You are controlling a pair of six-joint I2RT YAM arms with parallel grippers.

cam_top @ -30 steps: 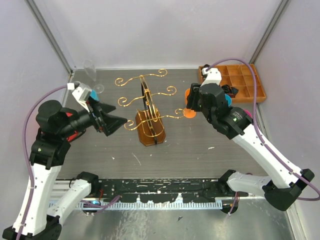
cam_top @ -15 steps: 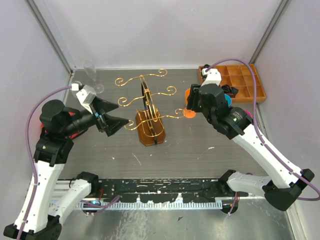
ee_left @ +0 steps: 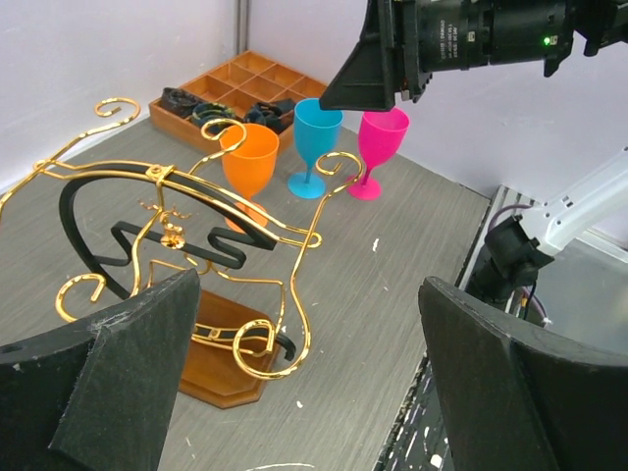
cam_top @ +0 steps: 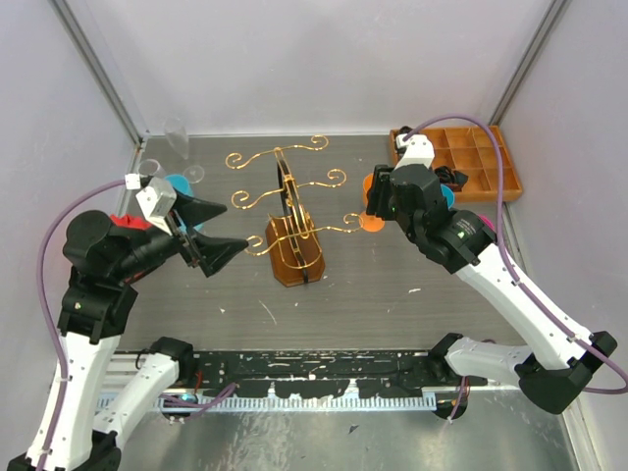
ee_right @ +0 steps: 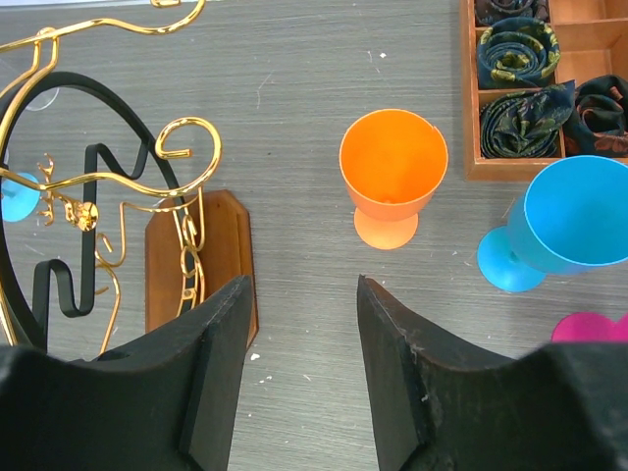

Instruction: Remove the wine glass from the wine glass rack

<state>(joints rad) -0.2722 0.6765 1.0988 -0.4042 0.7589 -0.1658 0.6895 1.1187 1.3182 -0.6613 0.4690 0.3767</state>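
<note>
The wine glass rack [cam_top: 289,221], gold wire with scroll arms on a brown base, stands mid-table, and its arms [ee_left: 177,245] show bare. An orange wine glass [ee_right: 392,177] stands upright on the table just right of it, also seen past the rack [ee_left: 248,162]. My right gripper [ee_right: 299,363] hovers open above the table just short of that glass, nothing between its fingers. My left gripper [ee_left: 314,392] is wide open and empty, left of the rack and pointing at it [cam_top: 235,228].
A blue glass [ee_right: 579,221] and a pink glass [ee_left: 378,137] stand right of the orange one. The wooden compartment tray [cam_top: 500,186] sits at the back right. Another blue glass [cam_top: 180,183] and a clear glass [cam_top: 177,137] stand at the back left.
My left gripper has turned a little, almost in place, uncovering the blue glass at the back left. The right arm has not moved.
</note>
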